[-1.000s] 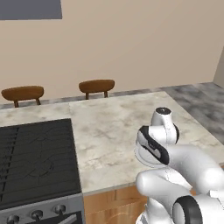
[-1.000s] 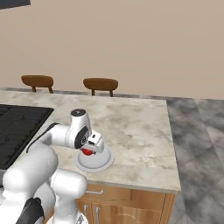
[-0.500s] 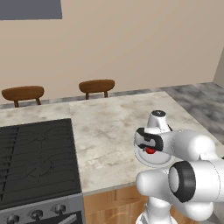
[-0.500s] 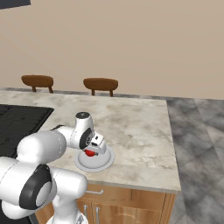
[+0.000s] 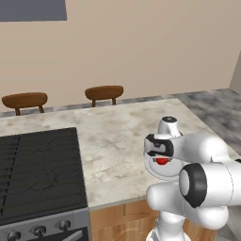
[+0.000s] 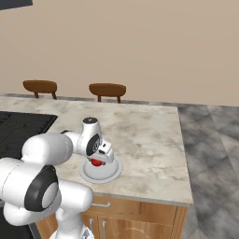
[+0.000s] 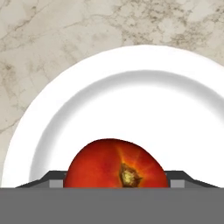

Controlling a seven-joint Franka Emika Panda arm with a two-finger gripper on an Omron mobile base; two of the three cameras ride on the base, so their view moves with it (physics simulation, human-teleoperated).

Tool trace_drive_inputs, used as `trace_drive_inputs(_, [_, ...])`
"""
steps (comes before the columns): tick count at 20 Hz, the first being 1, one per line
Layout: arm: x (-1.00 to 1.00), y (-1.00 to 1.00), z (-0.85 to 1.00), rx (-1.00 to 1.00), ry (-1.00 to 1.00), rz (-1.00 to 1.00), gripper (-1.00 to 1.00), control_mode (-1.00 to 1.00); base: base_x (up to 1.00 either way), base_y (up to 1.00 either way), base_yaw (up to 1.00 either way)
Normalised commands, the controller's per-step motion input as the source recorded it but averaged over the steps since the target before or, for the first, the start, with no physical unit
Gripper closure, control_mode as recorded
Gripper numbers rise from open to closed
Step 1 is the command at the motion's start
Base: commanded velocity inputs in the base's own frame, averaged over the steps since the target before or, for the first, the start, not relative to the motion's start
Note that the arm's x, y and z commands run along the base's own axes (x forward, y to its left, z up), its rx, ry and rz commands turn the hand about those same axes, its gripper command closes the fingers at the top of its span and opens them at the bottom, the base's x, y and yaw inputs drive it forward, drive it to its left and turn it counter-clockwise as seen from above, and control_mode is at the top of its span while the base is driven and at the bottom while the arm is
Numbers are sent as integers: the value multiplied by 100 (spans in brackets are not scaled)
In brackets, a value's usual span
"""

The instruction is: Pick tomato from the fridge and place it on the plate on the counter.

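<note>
Lowered since a second ago, with gripper now just over the plate on the counter. Pinching the tomato between dark fingers, above the plate's left half. Carried from fridge already; only release and retreat left, judging by this.

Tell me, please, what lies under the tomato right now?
Under the tomato is the white plate, which sits on the marbled counter. The claw hangs over them. Whether the tomato touches the plate is hidden, as its underside is covered.
</note>
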Motion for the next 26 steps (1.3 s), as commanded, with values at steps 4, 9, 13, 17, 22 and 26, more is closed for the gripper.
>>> trace_drive_inputs(4, [0,0,0,0,0,0,-100,-100,0,0,0])
trace_drive_inputs(9, [0,0,13,0,0,0,-100,-100,0,0,0])
trace_drive_inputs(13, [-12,0,70,0,-4,0,-100,-100,0,0,0])
trace_drive_inputs(17, [-26,0,74,0,-2,0,-100,-100,0,0,0])
trace_drive_inputs(22, [-59,0,88,-1,-7,0,-100,-100,0,0,0])
trace_drive_inputs(26, [-81,1,94,-4,-13,0,-100,-100,0,0,0])
